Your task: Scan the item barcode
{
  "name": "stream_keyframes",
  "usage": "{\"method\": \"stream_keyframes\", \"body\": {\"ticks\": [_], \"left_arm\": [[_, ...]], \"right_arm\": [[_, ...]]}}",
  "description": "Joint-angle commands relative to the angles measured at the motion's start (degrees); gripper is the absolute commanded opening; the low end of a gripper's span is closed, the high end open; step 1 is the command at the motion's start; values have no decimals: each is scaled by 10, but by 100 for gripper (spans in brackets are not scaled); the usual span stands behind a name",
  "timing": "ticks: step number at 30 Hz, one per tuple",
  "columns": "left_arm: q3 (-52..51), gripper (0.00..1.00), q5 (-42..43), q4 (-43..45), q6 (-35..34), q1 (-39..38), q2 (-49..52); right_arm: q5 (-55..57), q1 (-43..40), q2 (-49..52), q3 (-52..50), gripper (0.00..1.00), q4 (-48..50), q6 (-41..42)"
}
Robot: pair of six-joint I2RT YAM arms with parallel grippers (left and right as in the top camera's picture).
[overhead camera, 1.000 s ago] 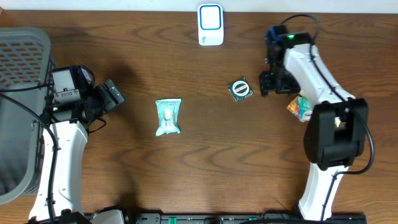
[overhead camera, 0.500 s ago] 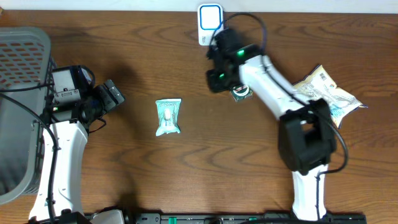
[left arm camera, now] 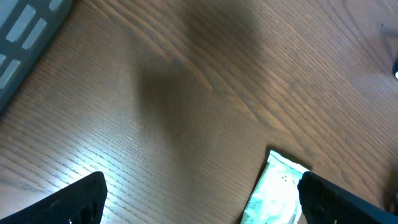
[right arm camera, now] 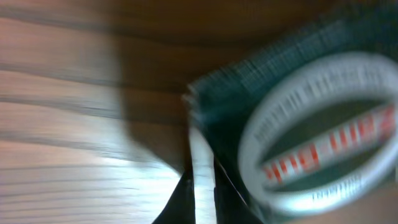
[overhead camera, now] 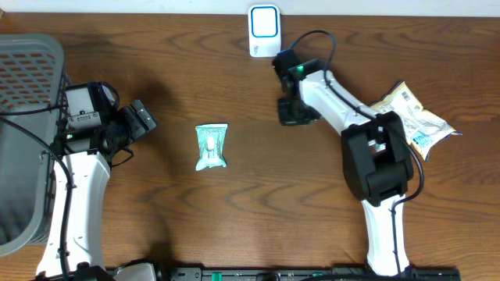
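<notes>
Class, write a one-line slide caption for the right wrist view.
Blurred close-up: the right gripper shut on a dark green packet with a white oval label, above the wooden table.

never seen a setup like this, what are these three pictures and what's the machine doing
Two white robot arms stand at a wooden table, each ending in a two-finger gripper. The top picture looks down from above; the other two come from cameras on the wrists. On the table lie a pale green packet, a white scanner, a crinkled snack bag and a grey basket. The right gripper is shut on a small dark green packet with a round label, seen blurred and close in its wrist view. The left gripper is open and empty.
</notes>
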Motion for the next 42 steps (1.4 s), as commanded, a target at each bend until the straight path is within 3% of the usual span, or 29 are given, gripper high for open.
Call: {"method": "stream_keyframes", "body": {"ticks": [1,9,14,17,19,23,25,33,42], "left_arm": [[2,98,-6,-1,5,2,0],[2,98,-6,-1,5,2,0],[2,98,-6,-2,5,2,0],[2,98,-6,-1,5,2,0],[2,98,-6,-1,5,2,0],[2,98,-6,-2,5,2,0],[2,98,-6,-2,5,2,0],[2,98,-6,-1,5,2,0],[2,98,-6,-1,5,2,0]], "right_arm": [[50,-33,12,-6,8,-21,24],[13,-99,12,-6,8,-26,5],[-144,-92,10,3,8,7,-112],[-195,-61,4,15,7,43,-116],[-181,-49,3,15,5,70,-86],[-41,-37,7,6,4,136,37],[-3,-36,13,3,4,155,56],[59,-54,23,3,6,114,56],[72,-132,23,3,1,34,53]]}}
